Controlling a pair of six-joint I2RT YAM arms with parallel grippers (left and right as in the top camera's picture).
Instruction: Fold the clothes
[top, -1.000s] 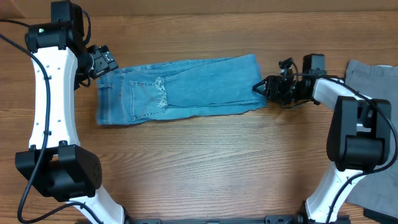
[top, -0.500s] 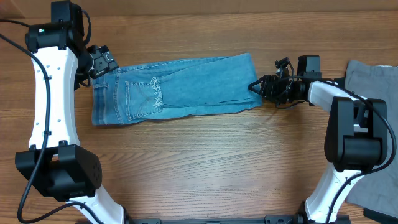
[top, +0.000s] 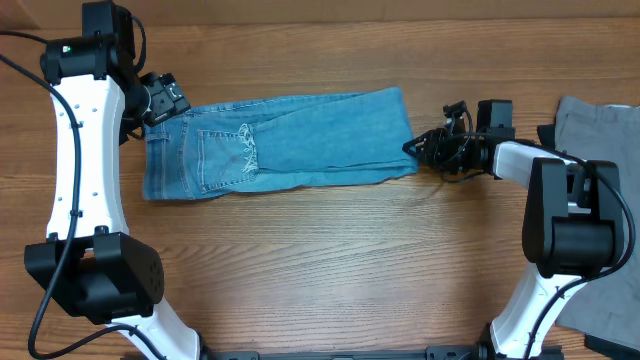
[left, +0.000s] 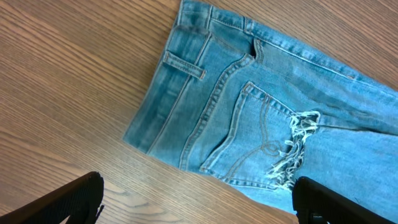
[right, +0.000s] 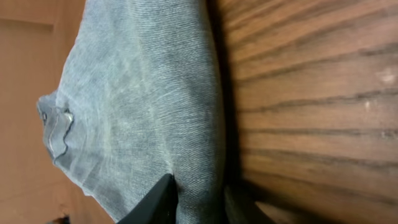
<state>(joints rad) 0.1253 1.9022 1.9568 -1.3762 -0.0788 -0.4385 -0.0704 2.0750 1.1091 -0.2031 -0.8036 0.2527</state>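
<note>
- I am watching the jeans (top: 290, 140) lying flat across the far half of the wooden table (top: 320, 260), doubled into a long band that runs left to right.
- The waist end is sitting at the left and the folded end at the right; a frayed hem (left: 292, 149) is resting on top of the back pocket (left: 249, 143).
- The left gripper (top: 165, 100) is hovering at the far-left corner of the waist, well above the denim and not touching it as far as I can see.
- Through the left wrist camera its fingers (left: 74, 199) are standing wide apart with nothing between them; the waistband and pocket are lying well below the fingertips.
- The right gripper (top: 413, 148) is lying low at the jeans' right end, its tip meeting the near corner of the fold.
- Through the right wrist camera the fingers (right: 155, 202) are drawn close together, and a strip of the denim edge is running between them; I am reading this as a pinch on the jeans.
- The rest of the denim is stretching away from that gripper along the table, bare wood showing beside it.
- A grey garment (top: 595, 125) is lying at the table's right edge, well apart from the jeans, behind the right arm.
</note>
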